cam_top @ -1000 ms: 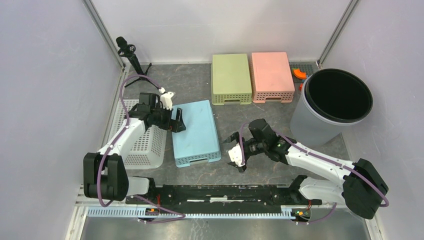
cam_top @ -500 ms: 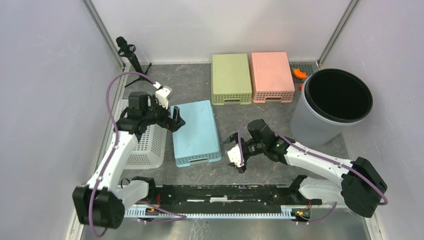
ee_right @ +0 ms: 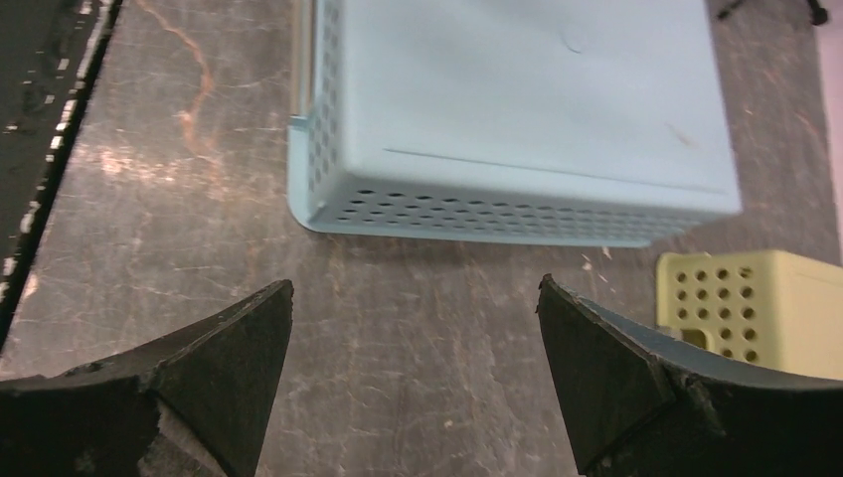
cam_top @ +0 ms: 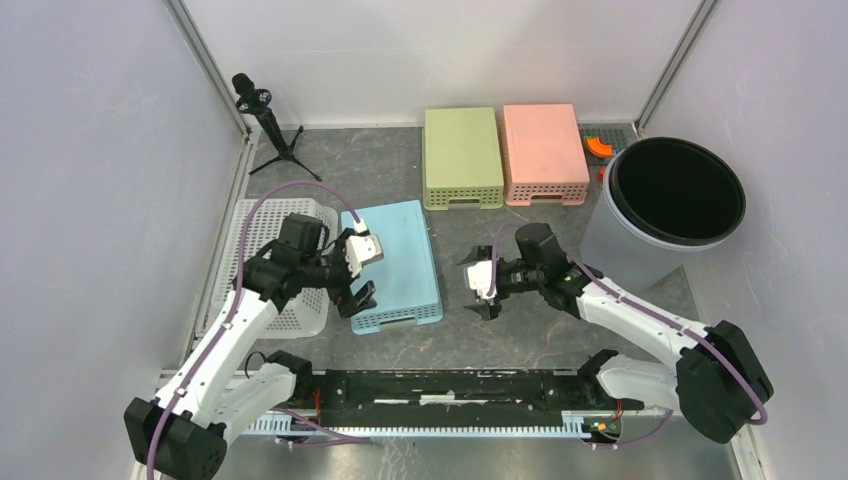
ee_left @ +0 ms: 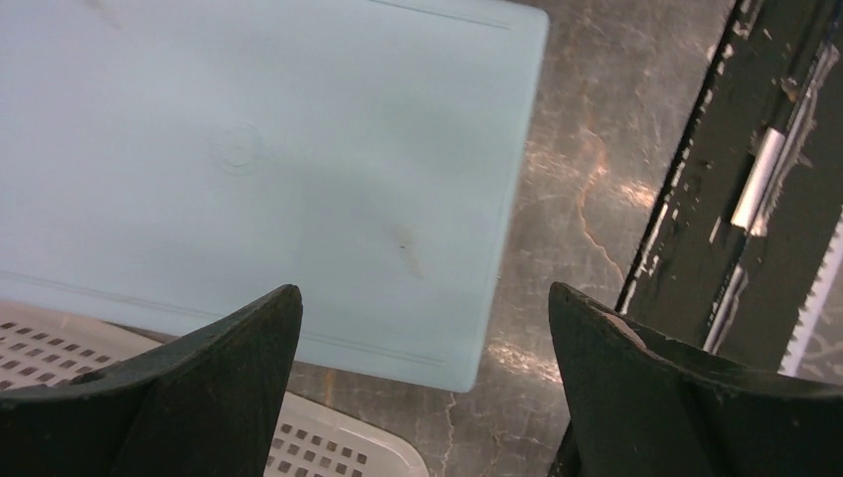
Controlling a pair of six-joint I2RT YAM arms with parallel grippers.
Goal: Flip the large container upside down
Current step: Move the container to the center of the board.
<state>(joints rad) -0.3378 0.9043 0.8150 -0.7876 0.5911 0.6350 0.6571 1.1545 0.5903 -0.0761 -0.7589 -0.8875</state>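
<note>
Both grippers stand wide open and hold nothing: the left gripper [cam_top: 357, 298] hangs over the near left corner of the blue basket [cam_top: 395, 255], and the right gripper [cam_top: 474, 288] hovers over bare table off the basket's right side, facing its perforated wall. We take this blue basket for the large container; it lies flat bottom up on the table between the two grippers, so the flip looks done to us, though the grey bin [cam_top: 610, 250] well to the basket's right stands mouth up and could be the one meant. The main risk we see is the left fingers dropping or swinging low and catching the basket's corner, which would drag it against the white basket [cam_top: 235, 250] just beside its left edge. A low sweep by the right gripper could likewise shove the basket's right wall. Room is tight on the basket's left. It is limited on the near side by the black rail [cam_top: 450, 385], and on the far side by the black tripod. The open stretch lies to the basket's right, toward the bin, so we would lift clear upward first
</note>
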